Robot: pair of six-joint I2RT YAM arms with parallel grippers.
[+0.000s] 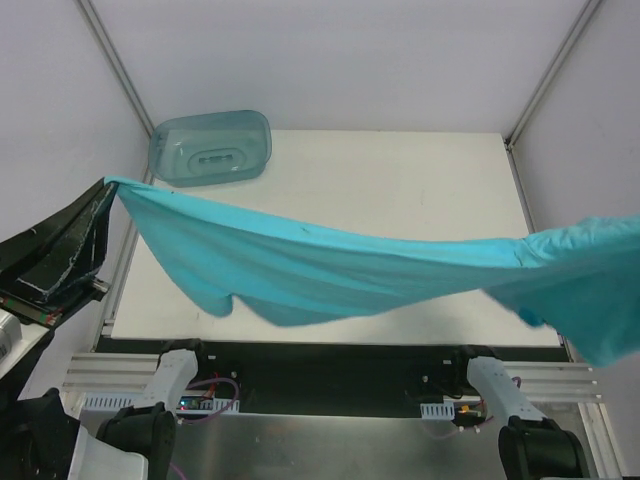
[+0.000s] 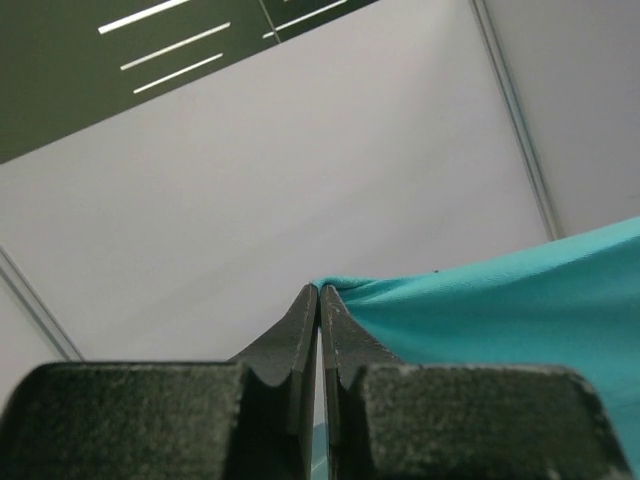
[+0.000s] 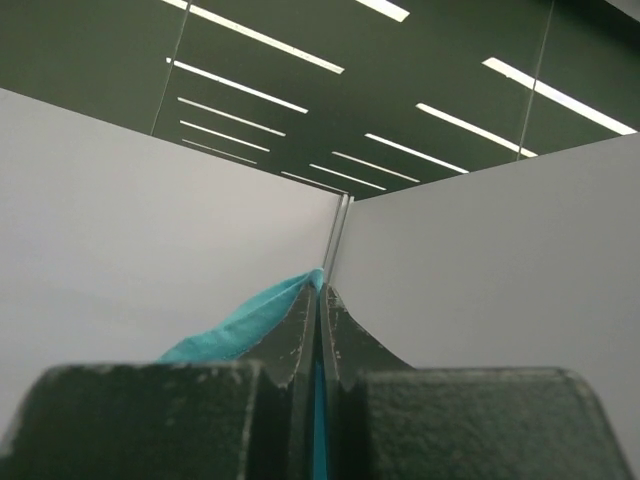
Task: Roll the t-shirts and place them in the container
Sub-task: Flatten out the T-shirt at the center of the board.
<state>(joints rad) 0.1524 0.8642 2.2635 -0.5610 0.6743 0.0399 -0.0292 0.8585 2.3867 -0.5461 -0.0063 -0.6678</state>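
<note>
The teal t-shirt hangs stretched in the air above the table, from far left to far right. My left gripper is shut on its left end, raised at the left edge; in the left wrist view the gripper pinches the cloth at its tips. My right gripper is out of sight beyond the right edge of the top view. In the right wrist view it is shut on the shirt, with cloth showing between the fingers. Both wrists point up toward the walls.
A translucent blue-green plastic tub lies at the back left of the white table. White walls enclose the table on three sides. The arm bases sit at the near edge.
</note>
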